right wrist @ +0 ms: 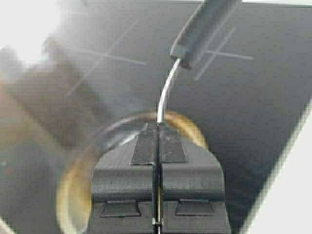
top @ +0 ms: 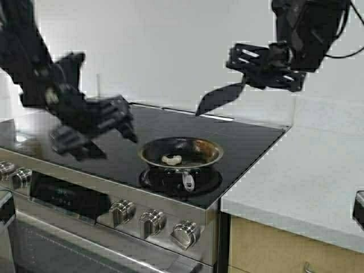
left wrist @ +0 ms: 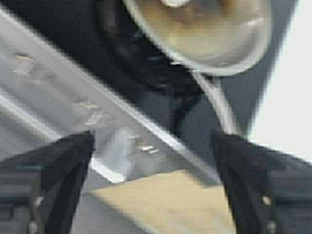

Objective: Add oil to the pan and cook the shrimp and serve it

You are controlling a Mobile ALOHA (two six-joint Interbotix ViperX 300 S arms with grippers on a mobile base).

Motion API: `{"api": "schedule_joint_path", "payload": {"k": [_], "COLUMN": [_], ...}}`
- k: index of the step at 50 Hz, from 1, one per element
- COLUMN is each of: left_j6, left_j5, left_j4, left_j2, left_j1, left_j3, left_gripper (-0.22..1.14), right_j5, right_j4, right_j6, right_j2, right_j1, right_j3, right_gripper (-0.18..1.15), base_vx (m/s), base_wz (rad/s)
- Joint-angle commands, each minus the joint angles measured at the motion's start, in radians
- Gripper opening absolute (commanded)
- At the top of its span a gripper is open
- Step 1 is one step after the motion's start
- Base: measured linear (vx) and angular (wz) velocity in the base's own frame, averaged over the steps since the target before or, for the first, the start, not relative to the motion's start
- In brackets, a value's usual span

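A: Where is the shrimp (top: pixel 172 160)?
B: Lying in the pan (top: pixel 182 152) on the stove's (top: pixel 239 142) black glass top, near the front edge.
A: And the arms?
B: The right gripper (top: pixel 245 79) hangs high above the stove, fingers pinched on a black spatula's (top: pixel 219 98) thin handle. The left gripper (top: pixel 116 133) hovers beside the pan (blurred), fingers spread wide with nothing between them.

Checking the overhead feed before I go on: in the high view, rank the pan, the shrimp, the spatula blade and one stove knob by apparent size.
1. pan
2. spatula blade, held up by the right gripper, nearer the camera, so its rank is less sure
3. stove knob
4. shrimp, lying in the pan
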Motion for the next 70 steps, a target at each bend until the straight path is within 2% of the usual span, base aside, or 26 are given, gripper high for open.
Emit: {"api": "schedule_joint_path", "payload": {"k": [1, 12, 19, 28, 32, 38, 42, 51, 57, 64, 70], "left_j6": [-0.176, -0.408, -0.457, -0.474, -0.466, -0.451, -0.422, -0.225, -0.101, -0.009, 0.029], "left_j5": [-0.133, -0.275, -0.281, -0.288, -0.291, -0.302, -0.314, -0.319, -0.284, -0.161, -0.038], "left_j4": [0.115, 0.189, 0.218, 0.233, 0.232, 0.23, 0.232, 0.229, 0.222, 0.221, 0.229], "left_j2": [0.12, 0.31, 0.383, 0.391, 0.379, 0.353, 0.316, 0.164, 0.023, -0.132, -0.262], "left_j1": [-0.003, -0.003, -0.003, -0.003, -0.003, -0.003, -0.003, 0.023, 0.058, 0.075, 0.075], "left_j3": [-0.097, -0.253, -0.322, -0.33, -0.318, -0.299, -0.262, -0.11, 0.0, 0.072, 0.092], "left_gripper": [1.02, 1.01, 1.01, 1.02, 1.02, 1.02, 1.02, 1.01, 1.02, 1.01, 1.02], "right_j5": [-0.023, -0.038, -0.04, -0.021, 0.051, 0.249, 0.291, 0.268, 0.268, 0.285, 0.324], "right_j4": [0.003, 0.014, 0.02, 0.051, 0.074, 0.117, 0.143, 0.144, 0.143, 0.141, 0.137], "right_j6": [0.0, 0.0, 0.0, 0.0, 0.005, 0.025, 0.041, 0.055, 0.051, 0.048, 0.052], "right_j2": [-0.044, -0.052, -0.051, -0.035, -0.017, 0.032, 0.066, 0.075, 0.08, 0.094, 0.123], "right_j1": [-0.017, -0.034, -0.034, -0.037, -0.054, -0.087, -0.1, -0.101, -0.104, -0.106, -0.106], "right_j3": [0.008, 0.015, 0.015, 0.02, 0.012, -0.017, -0.023, -0.008, -0.005, -0.003, -0.009], "right_gripper": [0.08, 0.08, 0.08, 0.08, 0.08, 0.11, 0.22, 0.62, 0.68, 0.72, 0.87], "base_vx": [0.0, 0.0, 0.0, 0.0, 0.0, 0.0, 0.0, 0.0, 0.0, 0.0, 0.0], "base_wz": [0.0, 0.0, 0.0, 0.0, 0.0, 0.0, 0.0, 0.0, 0.0, 0.0, 0.0]}}
